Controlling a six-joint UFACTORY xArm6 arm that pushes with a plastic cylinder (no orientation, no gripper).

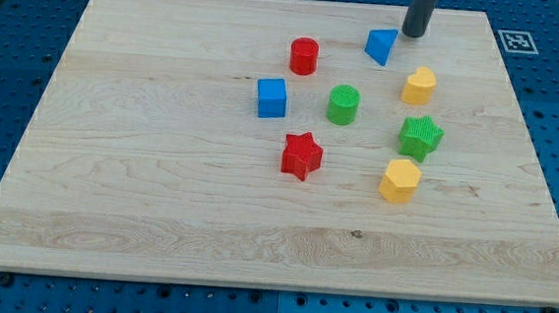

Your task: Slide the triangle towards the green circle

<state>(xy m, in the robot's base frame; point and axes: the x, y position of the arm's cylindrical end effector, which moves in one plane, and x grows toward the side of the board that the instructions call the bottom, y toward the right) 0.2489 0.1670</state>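
Note:
The blue triangle [380, 45] lies near the view's top, right of centre. The green circle [343, 105] stands below it and a little to the left. My tip [412, 34] is at the end of the dark rod, just right of and slightly above the triangle, very close to it; I cannot tell whether it touches.
A red circle [304, 56] is left of the triangle. A blue cube [272, 98] is left of the green circle. A red star [302, 155], a green star [420, 137], a yellow block [420, 85] and a yellow hexagon [399, 180] lie around.

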